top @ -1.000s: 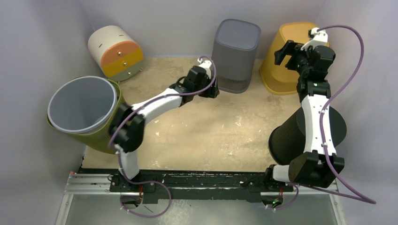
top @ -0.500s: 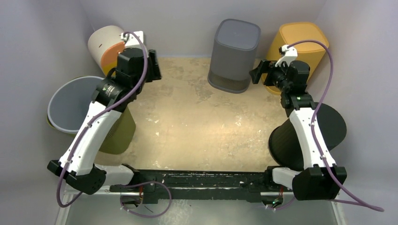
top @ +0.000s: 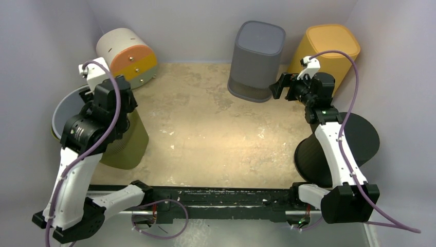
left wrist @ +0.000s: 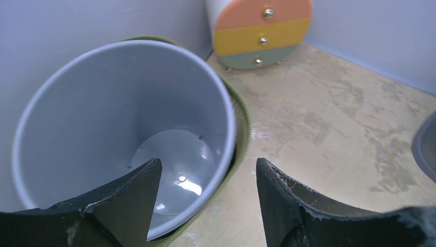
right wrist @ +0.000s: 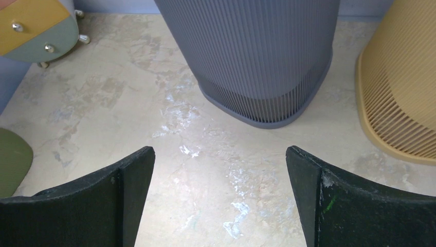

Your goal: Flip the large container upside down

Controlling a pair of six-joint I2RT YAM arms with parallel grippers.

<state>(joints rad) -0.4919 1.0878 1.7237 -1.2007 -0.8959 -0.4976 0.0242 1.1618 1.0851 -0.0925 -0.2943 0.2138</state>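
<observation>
no readable text, labels or numbers — anywhere, nothing legible

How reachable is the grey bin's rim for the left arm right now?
Probably yes. The left gripper hangs just above the grey bin with its jaws open. The bin's near rim lies between them and nothing is in the way. The olive bin around it hugs that rim and may crowd the outer jaw.
</observation>
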